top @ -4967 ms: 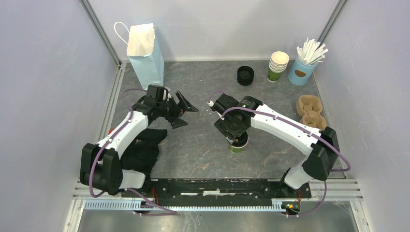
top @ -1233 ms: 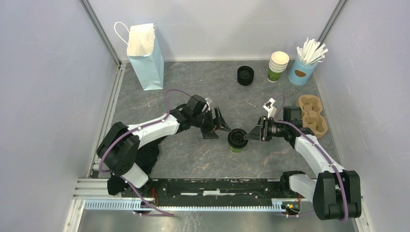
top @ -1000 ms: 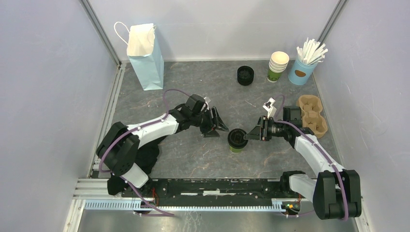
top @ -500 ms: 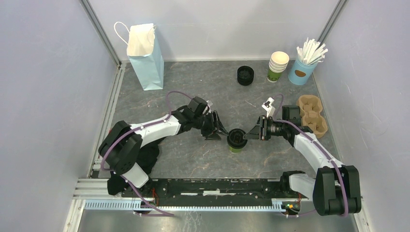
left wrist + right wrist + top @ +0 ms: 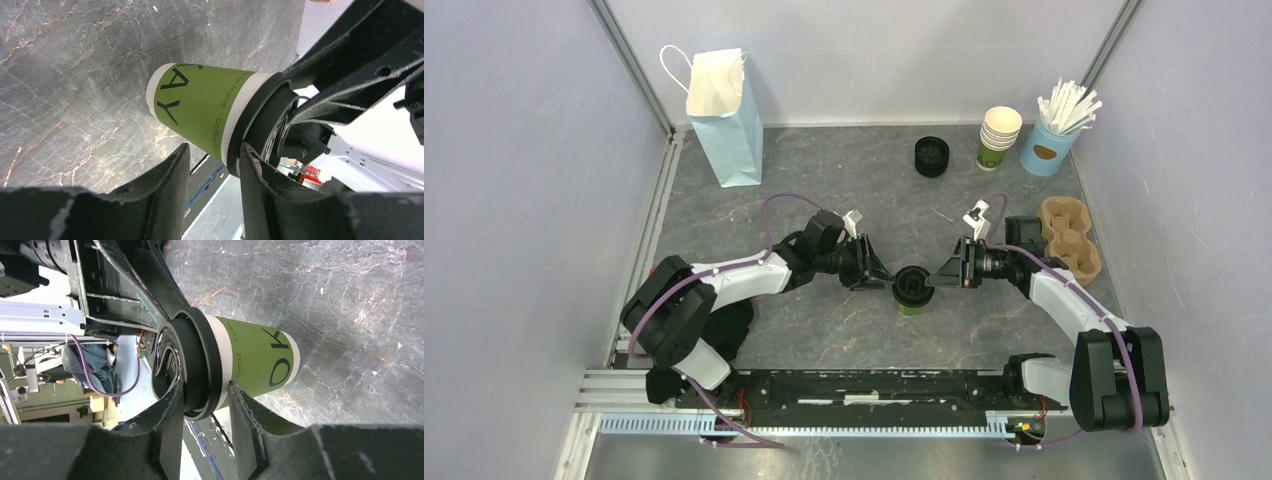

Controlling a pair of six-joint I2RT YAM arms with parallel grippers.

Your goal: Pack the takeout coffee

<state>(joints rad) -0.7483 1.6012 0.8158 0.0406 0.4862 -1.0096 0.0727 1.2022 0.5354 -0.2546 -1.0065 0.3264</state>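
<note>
One takeout coffee cup [image 5: 914, 290] stands upright mid-table, with a green body, a pale upper band and a black lid. My right gripper [image 5: 936, 279] reaches it from the right and is opening at its rim: in the right wrist view one finger lies over the lid [image 5: 192, 365] and the other presses the pale band. My left gripper [image 5: 886, 281] comes in from the left at the same rim. In the left wrist view one finger touches the lid [image 5: 260, 120], while the other stands a small gap off the cup [image 5: 200, 105], so the jaws are still open.
A light blue paper bag [image 5: 724, 115] stands at the back left. Along the back are a stack of black lids [image 5: 932, 156], a stack of lidless cups [image 5: 999, 135] and a blue holder of white sticks [image 5: 1054, 135]. A cardboard cup carrier [image 5: 1069, 232] lies right; a dark cloth [image 5: 724, 320] lies near left.
My left gripper has slid right up to the cup and its jaws have narrowed around the lid rim. The right gripper has narrowed its jaws and the cup has stayed in place.
</note>
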